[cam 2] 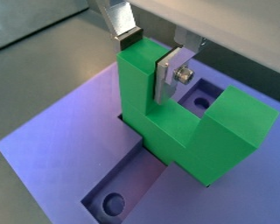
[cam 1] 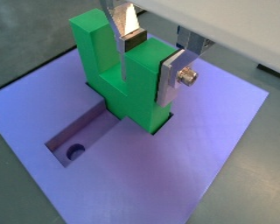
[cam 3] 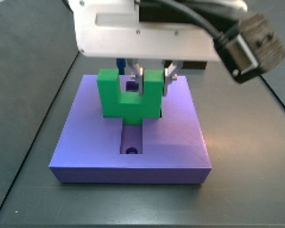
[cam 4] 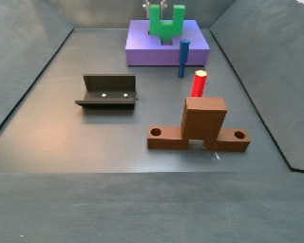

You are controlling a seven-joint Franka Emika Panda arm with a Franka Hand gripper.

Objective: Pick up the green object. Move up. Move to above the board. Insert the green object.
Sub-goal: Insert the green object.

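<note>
Here the green object stands upright with its base sunk into the cross-shaped recess of the board. The gripper sits directly over it, its silver fingers narrowly parted and pressed on one upright wall of the piece, one inside the notch. Beneath the gripper an open arm of the recess shows a round hole. Well away stand the fixture, a brown block and a blue and a red peg.

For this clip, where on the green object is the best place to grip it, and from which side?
From above, on one upright prong of the green object: its notch lets one finger sit inside and one outside. The gripper is placed just so, over the board.
</note>
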